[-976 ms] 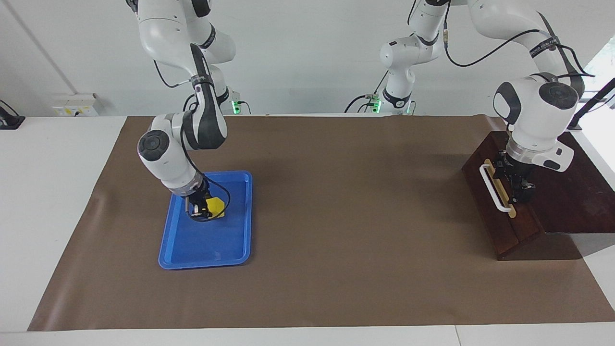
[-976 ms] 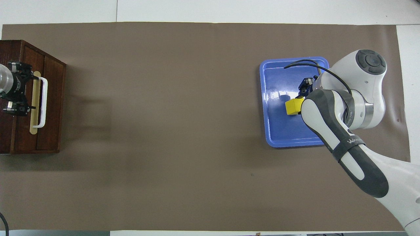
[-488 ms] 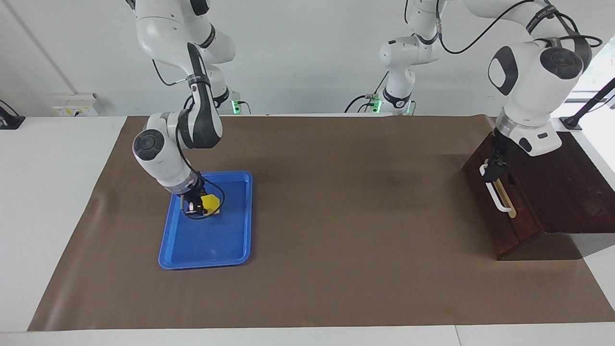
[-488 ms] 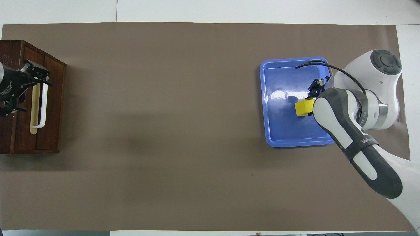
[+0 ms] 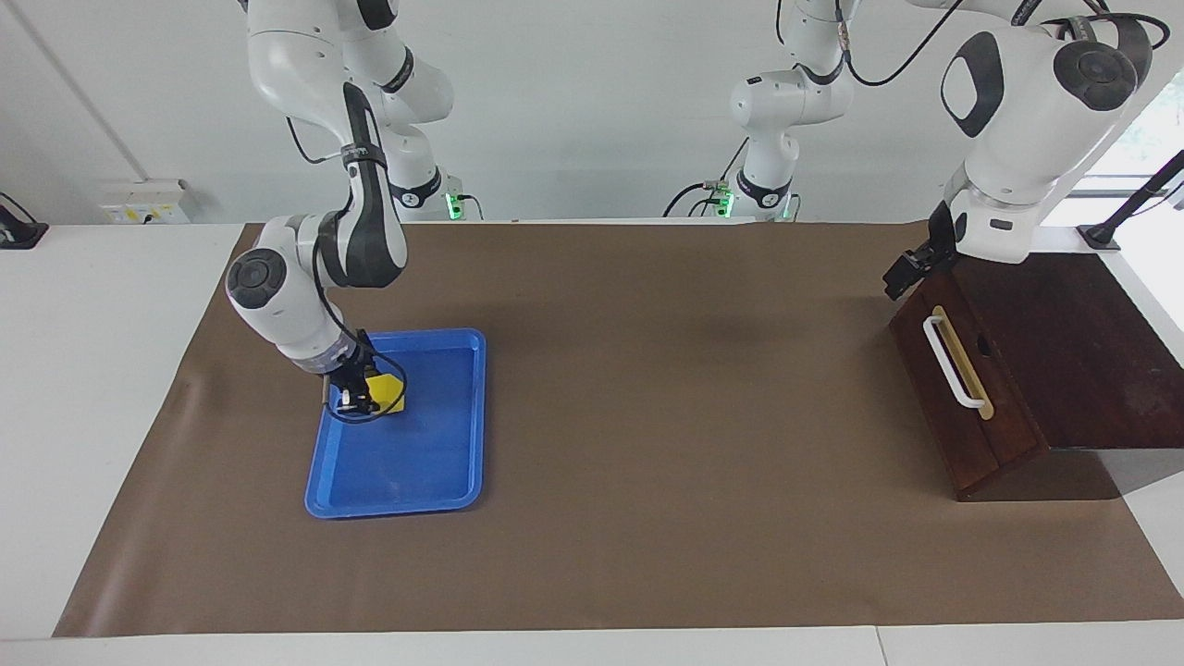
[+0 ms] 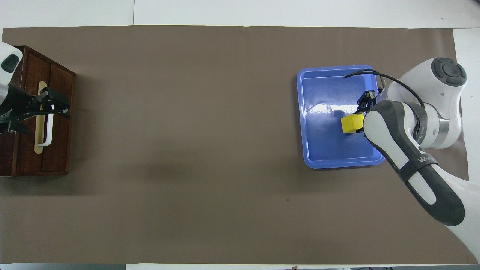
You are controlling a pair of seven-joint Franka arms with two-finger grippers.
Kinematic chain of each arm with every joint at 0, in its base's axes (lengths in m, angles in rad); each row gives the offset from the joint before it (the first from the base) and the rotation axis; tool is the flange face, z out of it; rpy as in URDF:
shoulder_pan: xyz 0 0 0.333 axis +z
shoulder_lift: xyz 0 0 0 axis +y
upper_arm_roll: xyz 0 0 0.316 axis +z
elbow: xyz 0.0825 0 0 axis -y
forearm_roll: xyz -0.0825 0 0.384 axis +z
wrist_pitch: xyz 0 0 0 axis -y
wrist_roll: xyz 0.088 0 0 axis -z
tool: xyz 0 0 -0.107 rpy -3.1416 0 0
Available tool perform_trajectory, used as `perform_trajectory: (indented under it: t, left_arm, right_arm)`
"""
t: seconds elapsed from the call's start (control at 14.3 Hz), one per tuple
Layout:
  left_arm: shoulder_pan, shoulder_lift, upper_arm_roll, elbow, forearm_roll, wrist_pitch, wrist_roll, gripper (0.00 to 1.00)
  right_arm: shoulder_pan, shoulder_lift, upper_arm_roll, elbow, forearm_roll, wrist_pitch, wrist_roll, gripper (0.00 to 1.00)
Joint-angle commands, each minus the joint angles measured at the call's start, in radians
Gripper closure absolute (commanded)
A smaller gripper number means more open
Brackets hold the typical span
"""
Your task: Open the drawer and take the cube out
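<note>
My right hand (image 5: 356,400) was clamped on the small bright yellow solid cube (image 5: 382,391), holding it low over the flat blue plastic tray (image 5: 407,481); in the facing view I could not tell whether the cube touched the tray floor or hung just above it. My left hand (image 5: 905,275) was spread wide and empty, raised in the air above the dark reddish-brown wooden drawer (image 5: 962,388), off its white bar handle (image 5: 951,361). That drawer front sat flush in its dark wooden box (image 5: 1082,342), with no pale interior showing.

Judging from this, the step in hand was setting the cube down in the tray. To do it well, I reckoned I should lower it straight until its underside sat flat on the tray floor, well inside the tray's raised rim, then part the fingers fully before lifting, and rise vertically so a pad would not drag the cube sideways or tip it onto an edge.
</note>
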Motion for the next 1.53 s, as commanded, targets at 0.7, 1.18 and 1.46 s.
perform_trajectory:
  t: [0.7,1.18,1.46]
  left_arm:
    - [-0.007,-0.065,-0.002,-0.036,-0.085,-0.033,0.299,0.00]
    - [-0.010,-0.062,0.035,-0.021,-0.082,-0.015,0.423,0.00]
    - [-0.008,-0.068,0.034,-0.026,-0.082,-0.016,0.416,0.00]
  right_arm:
    - [-0.012,-0.098,0.018,0.144,0.078,-0.228,-0.024,0.00]
    - [-0.017,-0.253,0.015,0.184,0.063,-0.324,-0.400,0.00]
    - [-0.042,-0.320,0.010,0.181,0.020,-0.368,-0.844,0.00]
